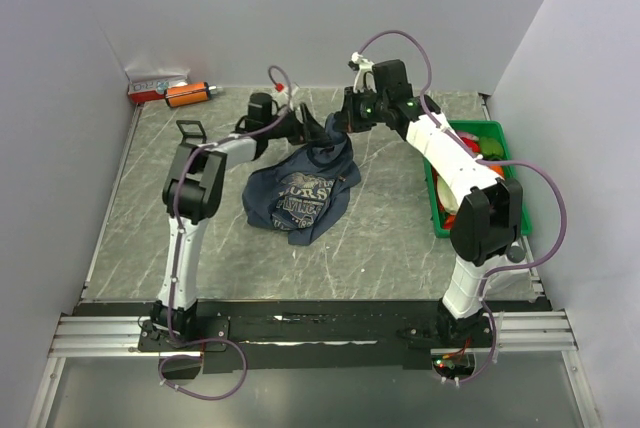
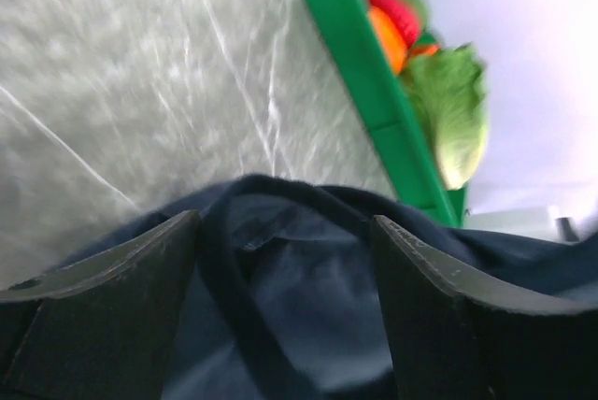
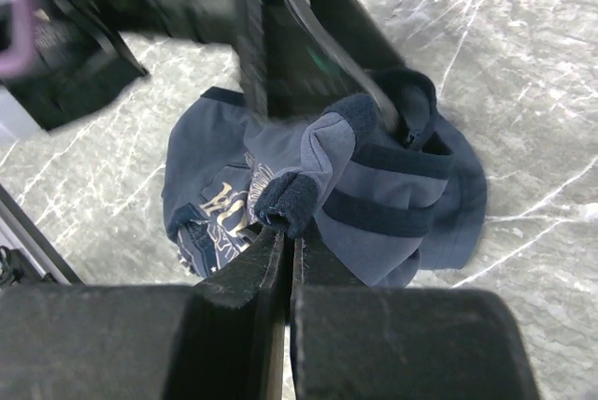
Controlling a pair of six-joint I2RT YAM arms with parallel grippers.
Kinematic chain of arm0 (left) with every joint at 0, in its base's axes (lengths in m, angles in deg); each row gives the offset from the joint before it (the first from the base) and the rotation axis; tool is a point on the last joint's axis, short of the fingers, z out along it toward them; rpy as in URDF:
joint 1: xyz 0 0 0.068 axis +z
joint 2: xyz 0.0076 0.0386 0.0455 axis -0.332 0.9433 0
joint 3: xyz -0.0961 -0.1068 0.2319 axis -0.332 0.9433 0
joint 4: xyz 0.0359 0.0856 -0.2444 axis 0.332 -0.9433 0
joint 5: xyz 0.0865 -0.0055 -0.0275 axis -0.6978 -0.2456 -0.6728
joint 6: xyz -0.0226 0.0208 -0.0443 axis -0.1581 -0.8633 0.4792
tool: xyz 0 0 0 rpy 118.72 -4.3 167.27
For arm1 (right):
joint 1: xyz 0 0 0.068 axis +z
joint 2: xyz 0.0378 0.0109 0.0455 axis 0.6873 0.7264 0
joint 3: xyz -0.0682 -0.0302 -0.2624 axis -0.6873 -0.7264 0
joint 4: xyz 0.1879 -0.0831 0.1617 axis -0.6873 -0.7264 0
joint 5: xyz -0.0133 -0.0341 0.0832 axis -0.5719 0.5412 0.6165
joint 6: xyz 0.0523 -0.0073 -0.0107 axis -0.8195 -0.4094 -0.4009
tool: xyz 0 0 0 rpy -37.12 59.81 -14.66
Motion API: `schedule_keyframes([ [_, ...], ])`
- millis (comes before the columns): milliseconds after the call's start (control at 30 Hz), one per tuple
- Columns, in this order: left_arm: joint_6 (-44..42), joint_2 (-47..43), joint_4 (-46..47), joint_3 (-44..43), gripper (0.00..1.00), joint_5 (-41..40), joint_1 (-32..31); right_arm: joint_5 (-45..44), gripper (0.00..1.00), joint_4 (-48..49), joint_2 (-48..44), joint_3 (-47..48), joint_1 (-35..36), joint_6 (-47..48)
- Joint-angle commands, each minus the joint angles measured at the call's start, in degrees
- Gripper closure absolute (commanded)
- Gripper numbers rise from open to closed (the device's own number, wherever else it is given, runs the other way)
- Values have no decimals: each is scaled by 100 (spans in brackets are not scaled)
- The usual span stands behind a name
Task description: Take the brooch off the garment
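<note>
The navy garment [image 1: 300, 190] hangs bunched over the table, its upper part lifted and its printed chest drooping toward the marble. My right gripper [image 3: 288, 232] is shut on a fold of dark trim at the garment [image 3: 392, 194] edge. My left gripper [image 2: 285, 222] stands open, its fingers [image 2: 140, 260] either side of a trim band of the garment [image 2: 308, 278]. In the top view the left gripper [image 1: 305, 126] and right gripper [image 1: 338, 128] meet at the raised cloth. The brooch is hidden.
A green bin [image 1: 431, 188] of toy food stands at the right, also in the left wrist view as the green bin [image 2: 374, 92]. An orange cylinder [image 1: 188, 94] and a red-white box [image 1: 155, 82] lie at the back left corner. Walls close three sides.
</note>
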Motion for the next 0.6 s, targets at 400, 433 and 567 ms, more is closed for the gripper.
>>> schedule_keyframes([
  [400,-1093,-114,-1030,-698,93,-935,-18,-399,100,188,-553,-316,-150,95],
  [433,-1146,-289,-1092,-706,96,-1022,27,-477,100,196,-544,-263,-220,113],
  [567,-1514,-931,-1216,-812,99,-1400,456,-987,100,170,-71,552,-589,349],
])
